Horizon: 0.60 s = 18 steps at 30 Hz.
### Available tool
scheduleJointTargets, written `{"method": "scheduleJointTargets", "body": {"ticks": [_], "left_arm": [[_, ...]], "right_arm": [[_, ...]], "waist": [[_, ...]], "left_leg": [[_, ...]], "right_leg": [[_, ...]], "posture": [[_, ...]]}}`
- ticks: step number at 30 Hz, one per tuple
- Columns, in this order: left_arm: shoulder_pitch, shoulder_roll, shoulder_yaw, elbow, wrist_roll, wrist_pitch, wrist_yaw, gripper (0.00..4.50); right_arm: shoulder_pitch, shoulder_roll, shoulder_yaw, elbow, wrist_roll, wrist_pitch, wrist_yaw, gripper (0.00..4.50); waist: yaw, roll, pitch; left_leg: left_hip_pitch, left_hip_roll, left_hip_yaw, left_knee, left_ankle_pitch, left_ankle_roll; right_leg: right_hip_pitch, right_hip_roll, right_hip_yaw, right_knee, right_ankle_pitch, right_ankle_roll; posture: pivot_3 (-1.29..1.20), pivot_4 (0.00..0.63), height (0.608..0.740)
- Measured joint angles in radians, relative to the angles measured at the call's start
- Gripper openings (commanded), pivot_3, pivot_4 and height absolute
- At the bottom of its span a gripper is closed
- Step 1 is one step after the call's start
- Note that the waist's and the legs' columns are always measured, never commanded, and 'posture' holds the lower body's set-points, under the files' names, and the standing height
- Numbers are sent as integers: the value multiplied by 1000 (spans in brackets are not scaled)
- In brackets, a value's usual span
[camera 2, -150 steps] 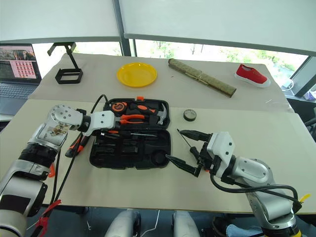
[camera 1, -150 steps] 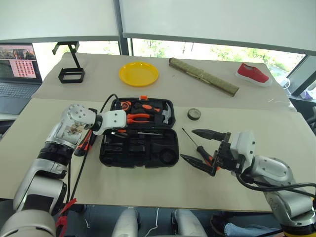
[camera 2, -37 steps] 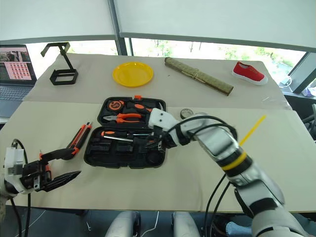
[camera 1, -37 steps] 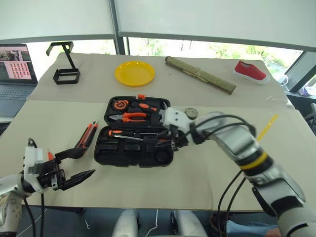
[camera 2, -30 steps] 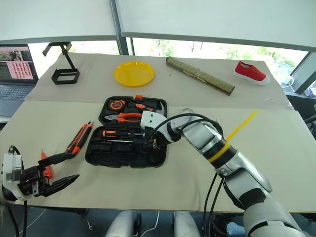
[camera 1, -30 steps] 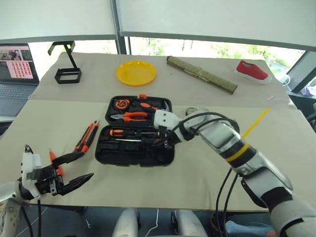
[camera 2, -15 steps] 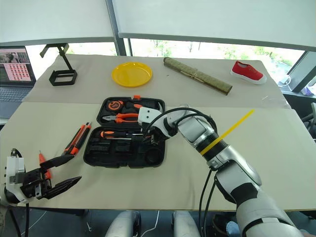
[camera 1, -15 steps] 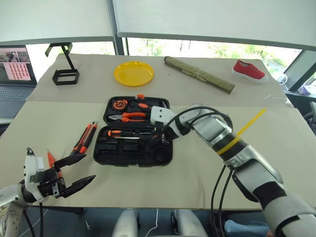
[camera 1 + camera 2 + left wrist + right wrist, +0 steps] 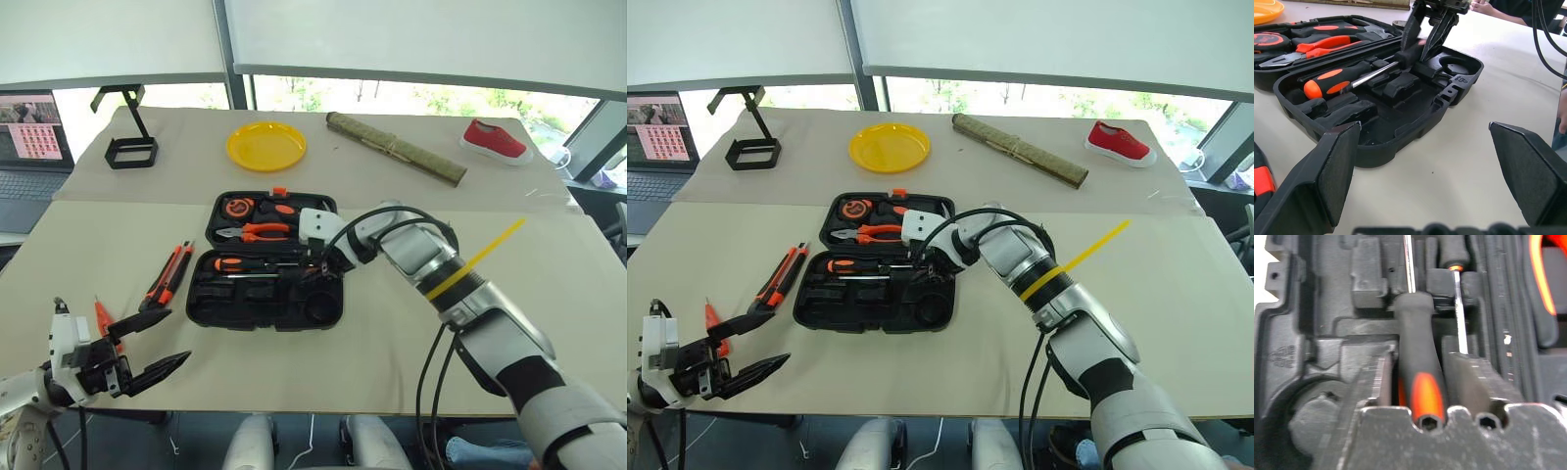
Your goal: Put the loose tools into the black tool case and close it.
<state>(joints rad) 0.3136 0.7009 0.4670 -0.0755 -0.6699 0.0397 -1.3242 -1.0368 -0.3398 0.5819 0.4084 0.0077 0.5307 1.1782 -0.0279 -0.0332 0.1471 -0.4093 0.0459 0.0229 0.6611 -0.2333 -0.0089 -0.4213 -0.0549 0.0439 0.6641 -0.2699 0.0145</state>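
The black tool case (image 9: 265,318) lies open on the table, lid flat behind it. One orange-and-black screwdriver (image 9: 231,263) rests in a slot. A second screwdriver (image 9: 1418,362) lies in the neighbouring slot, and my right gripper (image 9: 315,270) stands open over its handle, one finger on each side. The orange-black utility knife (image 9: 168,275) lies on the table left of the case, and the slim orange tester pen (image 9: 101,317) lies nearer the front edge. My left gripper (image 9: 174,338) hovers open and empty at the front left, pointing toward the case.
A yellow plate (image 9: 265,146), a black wire stand (image 9: 127,147), a bamboo roll (image 9: 397,149) and a red shoe (image 9: 500,142) sit at the back. A laptop (image 9: 29,137) stands far left. Pliers (image 9: 257,232), tape measure and hammer fill the lid.
My right gripper's fingers have spread wider around the screwdriver handle in the case; the hand itself has stayed in place. The left gripper has not moved.
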Motion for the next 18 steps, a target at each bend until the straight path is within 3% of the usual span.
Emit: {"method": "scheduleJointTargets", "body": {"ticks": [2,8,12,18], "left_arm": [[2,0,0,0,0,-3,0,4500],[4,-3,0,0,0,-14,3,4500],[-2,-12,0,0,0,-15,11,4500],[-25,-16,1,10,0,-15,23,4500]], "right_arm": [[0,-3,-5,-9,3,14,19,4379],[-8,-34,-112,-126,108,98,112,4446],[23,17,-232,-147,170,75,40,3442],[206,77,-234,-94,140,-77,-61,1381]], "waist": [[-1,0,0],[-2,0,0],[-6,0,0],[-11,0,0]], "left_leg": [[0,0,0,0,0,0],[-1,0,0,0,0,0],[0,1,0,-1,0,0],[-1,0,1,-1,0,0]], "right_leg": [[0,0,0,0,0,0],[0,0,0,0,0,0],[0,0,0,0,0,0],[-1,-1,0,0,0,0]], "posture": [[0,150,740],[0,150,740],[0,150,740],[0,150,740]]}}
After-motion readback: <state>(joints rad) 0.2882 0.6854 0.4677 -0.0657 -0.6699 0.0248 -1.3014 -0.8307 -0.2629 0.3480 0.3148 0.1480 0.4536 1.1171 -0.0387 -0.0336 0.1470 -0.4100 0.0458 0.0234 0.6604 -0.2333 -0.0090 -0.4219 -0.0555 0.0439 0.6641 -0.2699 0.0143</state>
